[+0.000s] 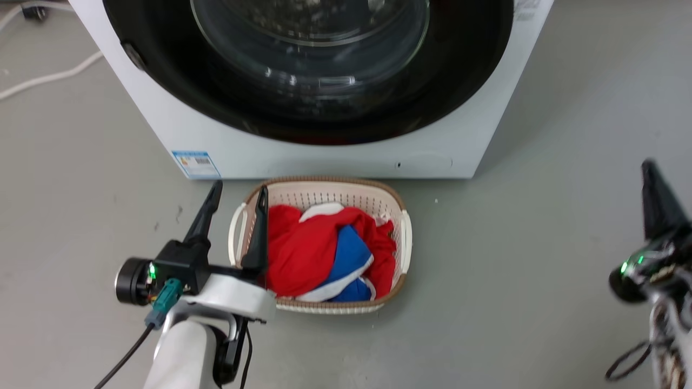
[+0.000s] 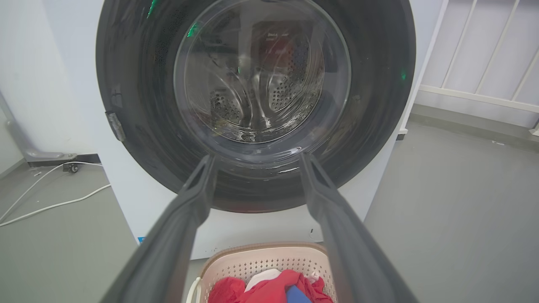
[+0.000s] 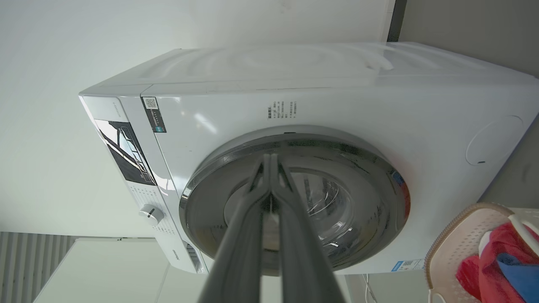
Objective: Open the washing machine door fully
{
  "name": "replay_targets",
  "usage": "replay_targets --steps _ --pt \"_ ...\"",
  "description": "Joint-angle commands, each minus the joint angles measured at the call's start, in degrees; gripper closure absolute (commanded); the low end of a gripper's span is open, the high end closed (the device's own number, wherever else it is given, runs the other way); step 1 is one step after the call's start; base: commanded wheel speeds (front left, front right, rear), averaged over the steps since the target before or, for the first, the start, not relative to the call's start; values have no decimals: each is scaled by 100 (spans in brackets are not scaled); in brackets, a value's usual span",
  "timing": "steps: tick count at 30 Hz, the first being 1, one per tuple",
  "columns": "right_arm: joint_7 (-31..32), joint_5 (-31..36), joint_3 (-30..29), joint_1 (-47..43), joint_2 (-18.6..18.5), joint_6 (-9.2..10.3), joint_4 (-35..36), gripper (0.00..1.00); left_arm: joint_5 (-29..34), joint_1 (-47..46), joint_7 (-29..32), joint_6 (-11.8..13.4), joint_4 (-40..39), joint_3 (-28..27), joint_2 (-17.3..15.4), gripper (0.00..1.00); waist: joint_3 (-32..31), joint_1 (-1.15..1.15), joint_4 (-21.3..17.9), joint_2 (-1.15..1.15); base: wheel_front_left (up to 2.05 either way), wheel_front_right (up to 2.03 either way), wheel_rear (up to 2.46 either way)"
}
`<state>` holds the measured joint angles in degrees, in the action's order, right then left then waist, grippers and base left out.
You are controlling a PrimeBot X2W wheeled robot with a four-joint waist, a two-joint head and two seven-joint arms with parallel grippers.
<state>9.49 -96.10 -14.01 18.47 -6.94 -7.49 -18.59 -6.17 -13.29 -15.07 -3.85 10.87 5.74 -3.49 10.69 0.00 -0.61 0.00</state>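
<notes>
Grey floor (image 1: pixel 540 243), washer (image 1: pixel 162 124) at its back edge, washing machine door (image 2: pixel 370 105) closed flush. Looks heavy, stiff, slick glass, so I'd hook the notch (image 2: pixel 116 124) on its left rim. Left gripper (image 1: pixel 239 187) spread and empty, right gripper (image 3: pixel 269 158) pinched together on nothing.

Bright, even indoor light casts only faint, soft shadows on the floor (image 1: pixel 540 243). White highlights and green glints streak the washing machine door (image 2: pixel 139 139) glass. Both wrist views bow at their edges.
</notes>
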Motion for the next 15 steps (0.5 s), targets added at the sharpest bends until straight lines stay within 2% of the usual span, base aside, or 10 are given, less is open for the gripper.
replay_targets --steps 1,7,15 --pt "75 -70 11 283 -132 -1 -123 100 41 -132 -15 14 -68 20 8 0 285 0 2 0 0 0 0" --pt "509 -327 264 1426 -676 -1 -924 100 80 -422 -15 -4 -310 97 21 0 734 0 29 0 0 0 0" --pt "1135 -329 960 3146 -1311 -1 -2163 100 131 -775 -15 -37 -575 230 36 0 1230 0 162 0 0 0 0"
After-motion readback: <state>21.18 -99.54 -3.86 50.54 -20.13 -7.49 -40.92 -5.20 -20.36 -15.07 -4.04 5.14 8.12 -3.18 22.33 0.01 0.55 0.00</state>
